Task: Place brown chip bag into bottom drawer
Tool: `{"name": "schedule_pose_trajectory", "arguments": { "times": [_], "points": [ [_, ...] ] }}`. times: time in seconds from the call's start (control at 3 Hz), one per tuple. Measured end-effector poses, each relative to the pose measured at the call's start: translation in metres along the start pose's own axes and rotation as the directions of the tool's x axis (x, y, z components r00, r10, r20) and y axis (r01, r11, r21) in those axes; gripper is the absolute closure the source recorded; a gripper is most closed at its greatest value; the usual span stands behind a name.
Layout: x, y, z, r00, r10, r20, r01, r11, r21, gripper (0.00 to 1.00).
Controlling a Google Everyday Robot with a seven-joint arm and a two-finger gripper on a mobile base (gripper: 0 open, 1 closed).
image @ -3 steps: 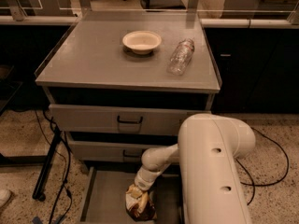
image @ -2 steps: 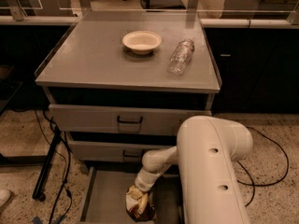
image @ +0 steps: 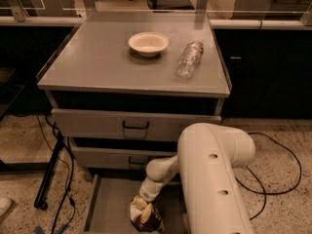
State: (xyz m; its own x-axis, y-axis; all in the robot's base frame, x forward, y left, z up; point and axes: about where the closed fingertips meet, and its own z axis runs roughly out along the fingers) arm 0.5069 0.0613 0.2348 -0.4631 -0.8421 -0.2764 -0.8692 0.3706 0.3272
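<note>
Gripper moved slightly lower: end effector (image: 143, 204) apparently grips brown chip bag (image: 146, 218) in bottom drawer (image: 109, 204).

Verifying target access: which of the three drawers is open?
The bottom drawer, pulled out; gripper and brown chip bag are over its floor. Both upper drawers are shut.

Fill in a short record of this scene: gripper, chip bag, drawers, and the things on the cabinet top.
gripper: low over the open bottom drawer, at the top of the bag
brown chip bag: upright within the bottom drawer, directly under the gripper
bottom drawer: pulled out, grey floor showing
upper drawers: both shut
cabinet top: bowl upright; bottle lying on its side to the bowl's right, not touching it
</note>
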Motion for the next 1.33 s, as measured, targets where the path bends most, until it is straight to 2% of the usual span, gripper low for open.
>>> {"name": "schedule_pose_trajectory", "arguments": {
  "times": [0.33,0.67,1.0,1.33],
  "points": [
    [-0.0073,0.0031,0.0147,1.000,0.013,-0.005,-0.013,0.9990,-0.042,1.00],
    [-0.0073,0.0031,0.0148,1.000,0.013,-0.005,-0.013,0.9990,-0.042,0.82],
    [-0.0073,0.0032,0.0148,1.000,0.013,-0.005,-0.013,0.9990,-0.042,0.59],
    [-0.0073,0.0032,0.0148,1.000,0.013,-0.005,-0.013,0.9990,-0.042,0.27]
  ]
}}
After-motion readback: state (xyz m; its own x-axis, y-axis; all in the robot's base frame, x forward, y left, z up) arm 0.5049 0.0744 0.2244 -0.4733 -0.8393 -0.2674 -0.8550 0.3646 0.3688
